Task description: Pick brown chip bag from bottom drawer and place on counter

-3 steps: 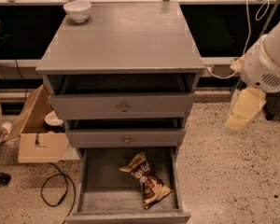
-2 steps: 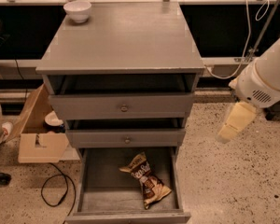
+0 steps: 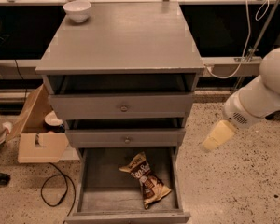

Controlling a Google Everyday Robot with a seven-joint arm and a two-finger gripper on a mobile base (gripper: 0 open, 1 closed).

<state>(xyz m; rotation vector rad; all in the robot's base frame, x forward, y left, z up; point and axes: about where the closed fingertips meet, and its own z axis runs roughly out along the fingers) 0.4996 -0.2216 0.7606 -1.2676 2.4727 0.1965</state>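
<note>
The brown chip bag (image 3: 146,179) lies flat on the grey floor of the open bottom drawer (image 3: 102,185), right of the middle, its length running front to back. The counter (image 3: 123,34) is the flat grey top of the cabinet. My arm comes in from the right, white and rounded. My gripper (image 3: 217,136) is the cream-coloured end pointing down and left, to the right of the cabinet at about the height of the middle drawer, above and right of the bag and apart from it.
A white bowl (image 3: 77,10) stands at the counter's back left corner. The two upper drawers (image 3: 123,107) are slightly pulled out. An open cardboard box (image 3: 37,129) and a black cable (image 3: 56,190) lie on the speckled floor to the left.
My arm and gripper have moved down and to the left, closer to the cabinet's right side. The bag and drawers have not moved.
</note>
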